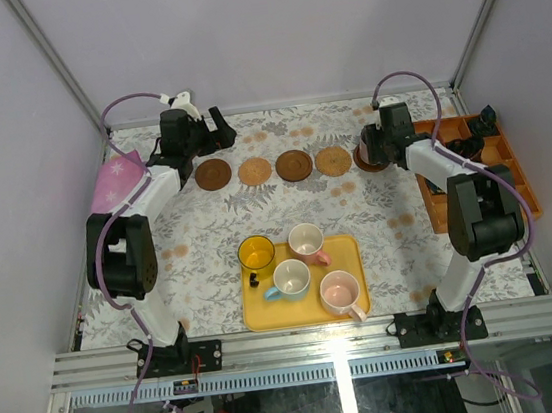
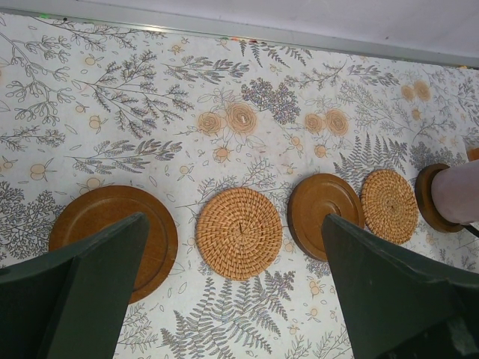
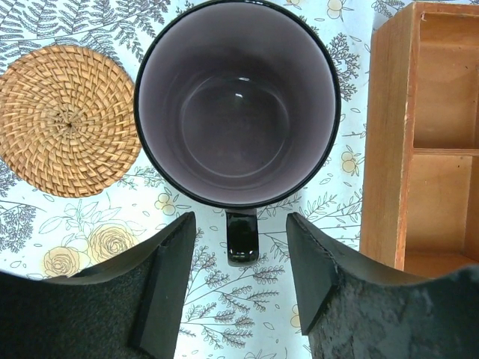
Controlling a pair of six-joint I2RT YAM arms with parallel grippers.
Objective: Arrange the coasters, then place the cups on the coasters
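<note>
Five coasters lie in a row at the back: dark brown (image 1: 213, 174), tan woven (image 1: 255, 172), dark brown (image 1: 293, 165), tan (image 1: 333, 161), and a dark one (image 2: 430, 200) under the purple-grey cup (image 3: 237, 101). My right gripper (image 3: 239, 224) is open, its fingers either side of that cup's handle (image 3: 242, 238) with gaps on both sides. My left gripper (image 2: 233, 218) hangs wide open and holds nothing above the left coasters. The yellow cup (image 1: 256, 253), two pink cups (image 1: 307, 241) (image 1: 342, 291) and the light blue cup (image 1: 291, 279) stand on the yellow tray (image 1: 347, 250).
An orange wooden compartment box (image 1: 473, 172) lies beneath the right arm, close to the purple-grey cup (image 1: 373, 144). A pink cloth (image 1: 117, 181) lies at the far left. The table's back wall is just behind the coaster row.
</note>
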